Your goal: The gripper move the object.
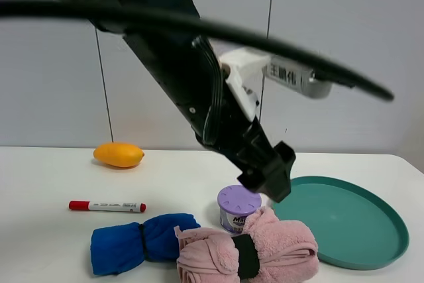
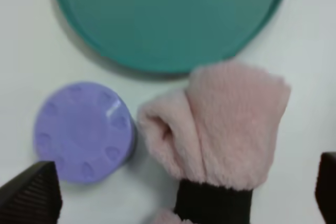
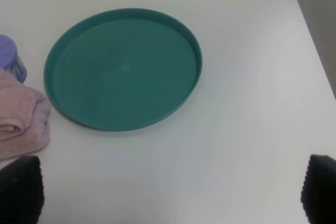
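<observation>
A rolled pink towel (image 1: 265, 246) with a black band lies at the table's front, also in the left wrist view (image 2: 231, 129). A purple lidded can (image 1: 237, 207) stands touching its back left side and shows in the left wrist view (image 2: 81, 129). My left gripper (image 1: 273, 178) reaches across the middle and hovers above the can and the towel. In its wrist view the left gripper (image 2: 178, 198) is open and empty, fingers wide apart. My right gripper (image 3: 169, 192) is open and empty above bare table beside the teal plate (image 3: 123, 69). It is out of sight in the exterior view.
The teal plate (image 1: 344, 220) lies empty at the right, close to the towel. A rolled blue towel (image 1: 136, 242) lies left of the pink one. A red marker (image 1: 106, 206) and a yellow mango (image 1: 118, 154) lie further left. The left arm (image 1: 192, 77) crosses the middle of the view.
</observation>
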Controlling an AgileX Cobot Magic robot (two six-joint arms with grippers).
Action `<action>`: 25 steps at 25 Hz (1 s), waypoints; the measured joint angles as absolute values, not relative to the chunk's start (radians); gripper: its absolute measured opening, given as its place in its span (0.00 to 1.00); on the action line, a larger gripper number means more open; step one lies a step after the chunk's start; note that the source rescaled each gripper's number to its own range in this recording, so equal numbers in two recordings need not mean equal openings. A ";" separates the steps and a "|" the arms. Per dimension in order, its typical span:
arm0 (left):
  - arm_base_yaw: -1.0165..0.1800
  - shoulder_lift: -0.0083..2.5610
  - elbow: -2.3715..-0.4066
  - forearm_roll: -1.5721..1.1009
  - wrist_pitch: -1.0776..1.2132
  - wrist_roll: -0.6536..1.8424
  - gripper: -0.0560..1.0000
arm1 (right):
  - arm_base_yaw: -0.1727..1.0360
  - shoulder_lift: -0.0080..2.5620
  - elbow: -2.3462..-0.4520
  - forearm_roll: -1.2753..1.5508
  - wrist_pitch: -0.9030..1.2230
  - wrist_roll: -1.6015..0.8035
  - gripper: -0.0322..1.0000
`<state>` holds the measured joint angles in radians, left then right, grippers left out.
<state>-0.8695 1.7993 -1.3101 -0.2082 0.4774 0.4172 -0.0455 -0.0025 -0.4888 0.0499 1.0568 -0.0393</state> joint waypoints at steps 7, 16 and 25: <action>-0.861 1.640 -1.310 -0.138 0.395 0.395 0.99 | -0.045 -0.003 -0.489 0.050 1.057 -0.039 1.00; -0.669 1.595 -1.309 -0.012 0.355 0.362 0.99 | -0.045 -0.003 -0.489 0.050 1.057 -0.039 1.00; -0.355 1.571 -1.309 0.028 0.357 0.362 0.99 | -0.045 -0.003 -0.489 0.050 1.057 -0.039 1.00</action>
<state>-0.3546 1.5708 -1.3089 0.0281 0.3567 0.3621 -0.0455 -0.0025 -0.4888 0.0499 1.0568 -0.0393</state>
